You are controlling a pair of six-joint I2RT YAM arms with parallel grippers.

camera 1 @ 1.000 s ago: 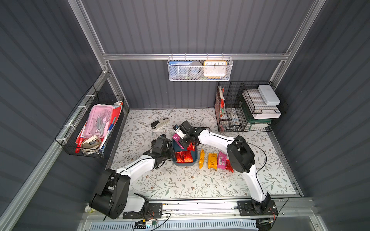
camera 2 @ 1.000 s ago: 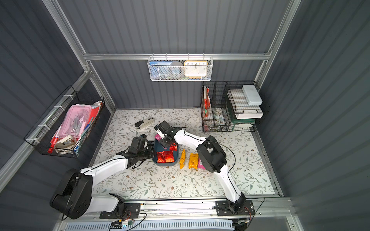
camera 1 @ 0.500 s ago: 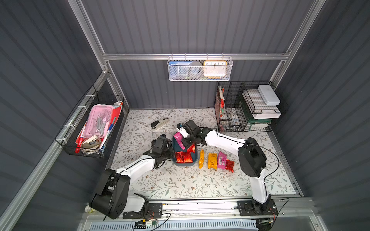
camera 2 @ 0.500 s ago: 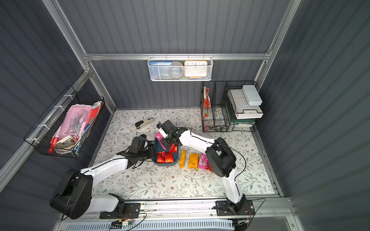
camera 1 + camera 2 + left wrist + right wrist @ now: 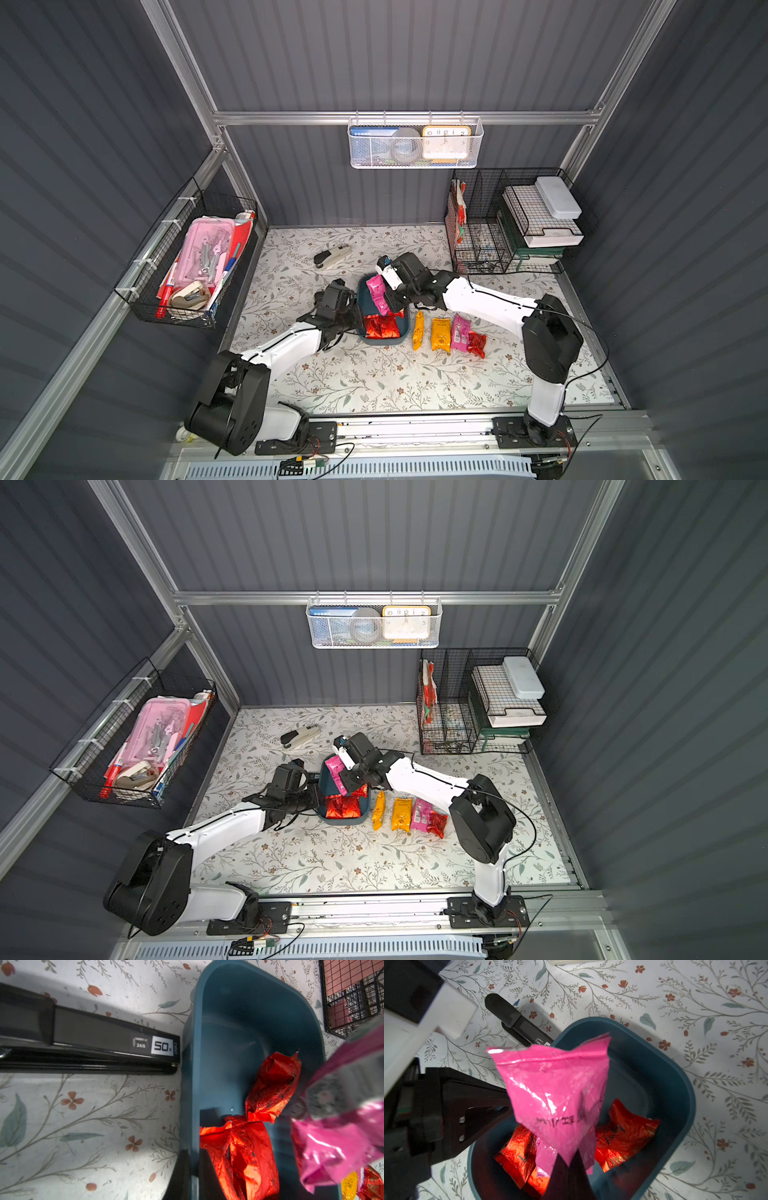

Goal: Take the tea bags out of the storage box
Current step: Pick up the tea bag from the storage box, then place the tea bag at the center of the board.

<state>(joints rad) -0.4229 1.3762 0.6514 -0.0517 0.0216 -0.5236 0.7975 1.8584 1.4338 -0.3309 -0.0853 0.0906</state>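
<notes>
Your right gripper (image 5: pixel 566 1169) pinches a pink tea bag (image 5: pixel 556 1101) by one end and holds it in the air just above the storage box (image 5: pixel 675 1088). Your left gripper (image 5: pixel 193 1178) is pressed onto the box's side wall nearest it, one finger inside and one outside. Crinkled red tea bags (image 5: pixel 382 328) lie in the box, and four more tea bags (image 5: pixel 441 334), two orange-yellow, one pink and one red, lie in a row on the floral table (image 5: pixel 374 382) just beside it.
</notes>
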